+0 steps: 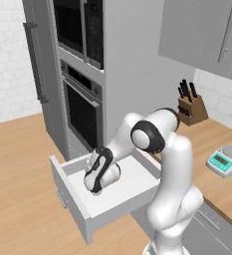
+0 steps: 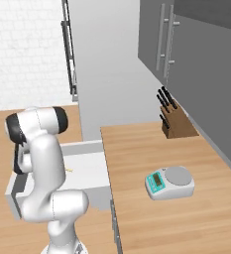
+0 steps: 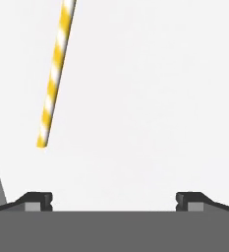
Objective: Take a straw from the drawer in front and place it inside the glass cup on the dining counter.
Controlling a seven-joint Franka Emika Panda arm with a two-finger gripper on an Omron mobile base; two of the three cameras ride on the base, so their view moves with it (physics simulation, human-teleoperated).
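Straw [image 3: 55, 74]: yellow-and-white striped, slender, lying slanted in the hand view's upper left on the drawer [image 3: 150, 98] floor. Gripper [image 3: 114, 199] spread wide, holding nothing.

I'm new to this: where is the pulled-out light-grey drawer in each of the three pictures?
Left base view: the wide light-grey drawer with white interior stands open at lower centre, under the arm.
Right base view: lower left, behind the arm.
Hand view: its white floor, under the yellow-and-white striped straw.
Shared landmark: the wooden knife block, in both base views.
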